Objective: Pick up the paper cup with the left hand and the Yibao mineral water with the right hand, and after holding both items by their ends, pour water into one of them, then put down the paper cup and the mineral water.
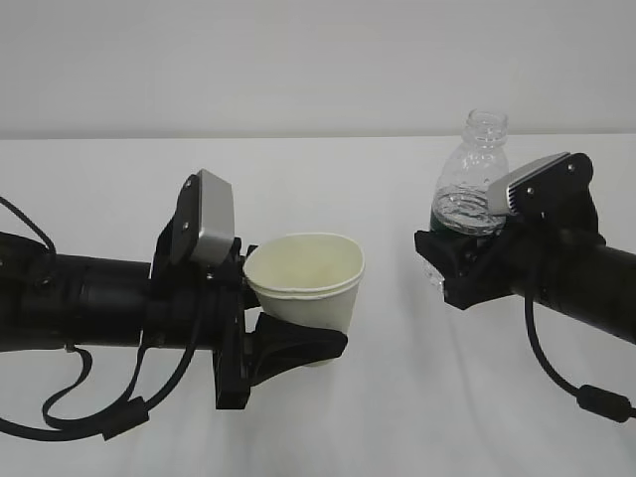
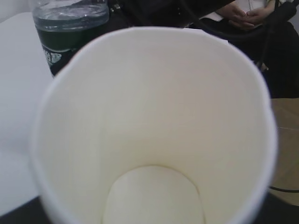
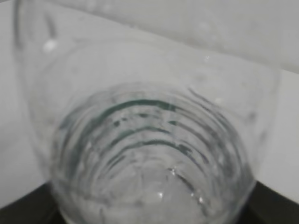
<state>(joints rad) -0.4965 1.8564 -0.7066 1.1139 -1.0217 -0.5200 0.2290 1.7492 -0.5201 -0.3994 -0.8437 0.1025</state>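
The white paper cup is clamped by its lower half in my left gripper, mouth up and leaning a little toward the camera. Its cream inside fills the left wrist view and looks dry. To the right, apart from the cup, the Yibao mineral water stands roughly upright and capless. My right gripper is shut around its green-labelled lower body. The bottle's ribbed clear wall fills the right wrist view. The bottle also shows beyond the cup's rim. Both bases are hidden.
A white table runs to a pale wall behind. A black cable loops under the right arm. In the left wrist view a seated person's hands and a brown surface lie beyond the table.
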